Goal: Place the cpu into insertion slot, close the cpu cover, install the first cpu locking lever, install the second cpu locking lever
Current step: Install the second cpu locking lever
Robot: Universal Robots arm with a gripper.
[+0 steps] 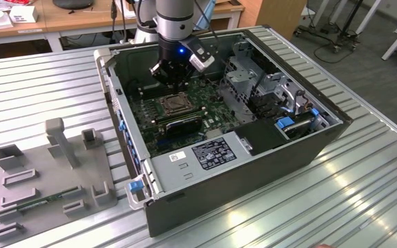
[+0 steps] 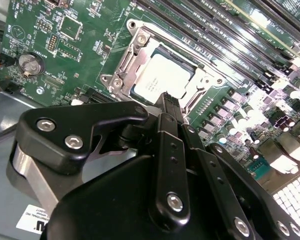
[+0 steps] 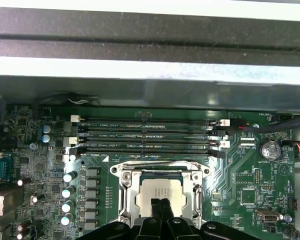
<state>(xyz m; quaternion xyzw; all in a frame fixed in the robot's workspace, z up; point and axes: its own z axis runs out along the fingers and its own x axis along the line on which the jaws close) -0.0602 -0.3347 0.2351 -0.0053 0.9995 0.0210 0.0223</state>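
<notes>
Black, hovering with gripper (image 3: pixel 160 202) pinched together, empty, just over the cpu (image 3: pixel 157 191) sitting in the insertion slot (image 3: pixel 124 200).

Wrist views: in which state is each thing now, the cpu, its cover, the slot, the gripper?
cpu: seated flat in the insertion slot.
insertion slot: filled by the cpu.
cpu cover: down, framing the cpu.
gripper: jaws shut, holding nothing, low over the cpu's edge.

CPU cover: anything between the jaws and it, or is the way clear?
Nothing visible stands in the way. In both wrist views the gripper, jaws together, is right at the near edge of the cpu cover, which lies flat around the cpu. Whether they touch cannot be told. The memory slots lie beyond the cover.
</notes>
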